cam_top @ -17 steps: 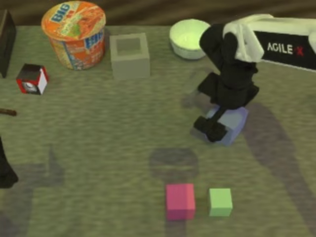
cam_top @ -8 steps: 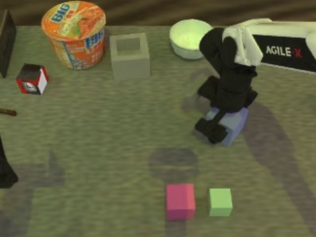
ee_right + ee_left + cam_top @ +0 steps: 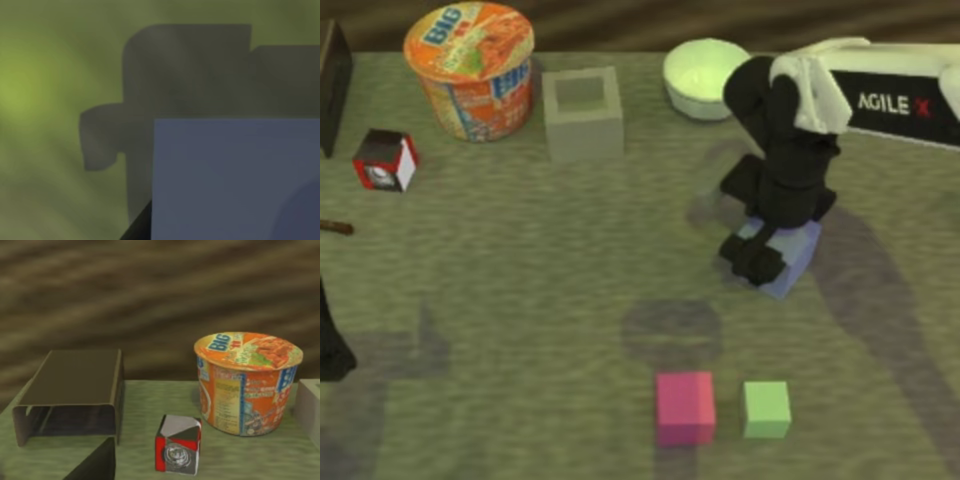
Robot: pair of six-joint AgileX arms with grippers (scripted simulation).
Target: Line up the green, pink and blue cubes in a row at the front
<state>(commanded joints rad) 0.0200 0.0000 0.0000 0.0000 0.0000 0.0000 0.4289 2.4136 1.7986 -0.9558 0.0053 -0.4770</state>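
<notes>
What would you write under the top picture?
Right tool on the blue cube; pink and green cubes wait in front.

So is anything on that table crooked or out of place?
Only the blue cube. It sits turned at an angle under the right tool, well behind the pink cube and green cube, which lie squarely side by side at the front. Nothing looks spilled or damaged.

Orange noodle cup (image 3: 248, 382) upright; patterned cube (image 3: 178, 444) just beside; dark open-fronted box (image 3: 72, 395) apart.
</notes>
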